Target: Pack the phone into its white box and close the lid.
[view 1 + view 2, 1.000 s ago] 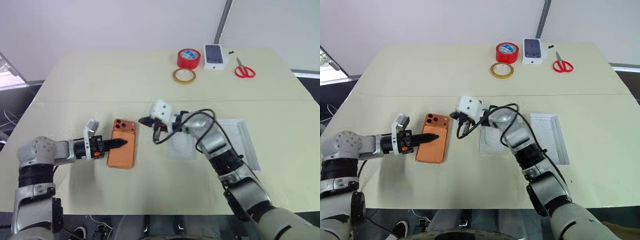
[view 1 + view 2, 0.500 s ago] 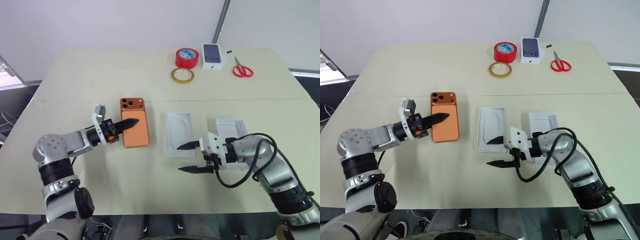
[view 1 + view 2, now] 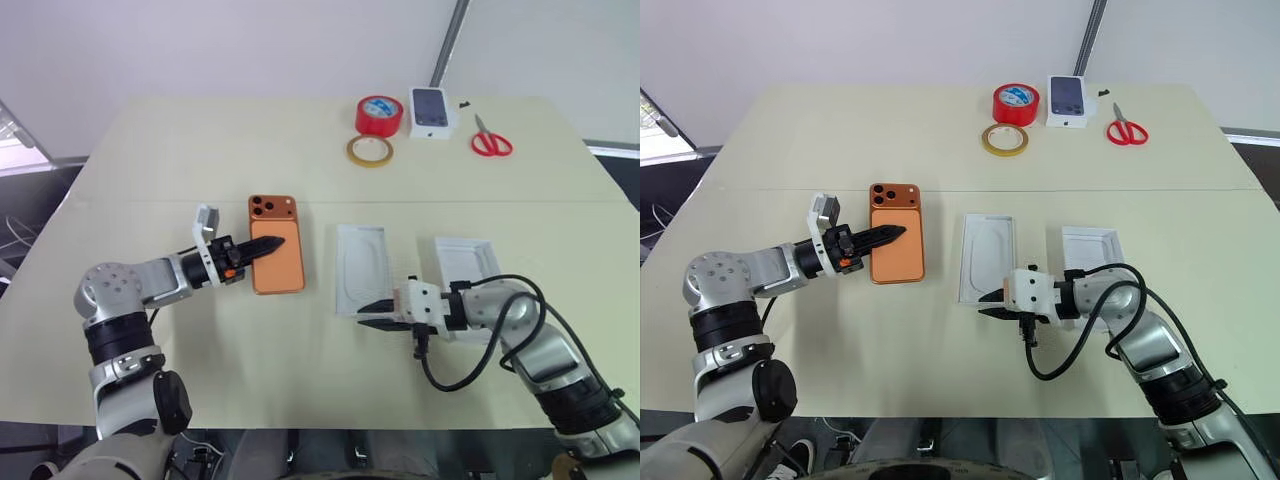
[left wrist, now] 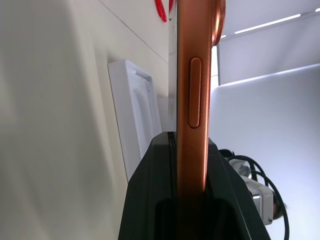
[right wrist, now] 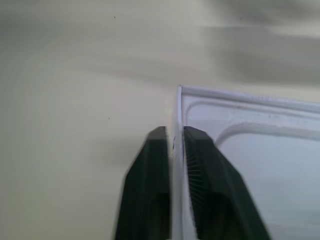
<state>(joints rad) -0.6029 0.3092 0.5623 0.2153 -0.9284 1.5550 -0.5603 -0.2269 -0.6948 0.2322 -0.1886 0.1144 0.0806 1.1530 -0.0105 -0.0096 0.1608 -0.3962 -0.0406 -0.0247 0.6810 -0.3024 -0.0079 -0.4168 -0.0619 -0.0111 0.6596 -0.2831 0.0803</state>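
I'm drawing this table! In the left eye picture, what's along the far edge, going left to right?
Yellow tape ring → red tape roll → small white box with a phone picture → red scissors.

Worktop [image 3: 200,160]: pale cream-yellow, plain
Phone [image 3: 277,258]: orange back, dark lenses
White insert [image 3: 362,270]: white, plain, oval recess
White box [image 3: 468,262]: white rim
Small box [image 3: 431,108]: white, dark phone picture on top
Tape roll [image 3: 377,116]: red, pale label on top
Tape ring [image 3: 369,151]: tan-yellow
Scissors [image 3: 490,139]: red handles
Left hand [image 3: 268,244]: black fingers, orange spot on mount
Right hand [image 3: 370,313]: black fingers, white housing, black cable
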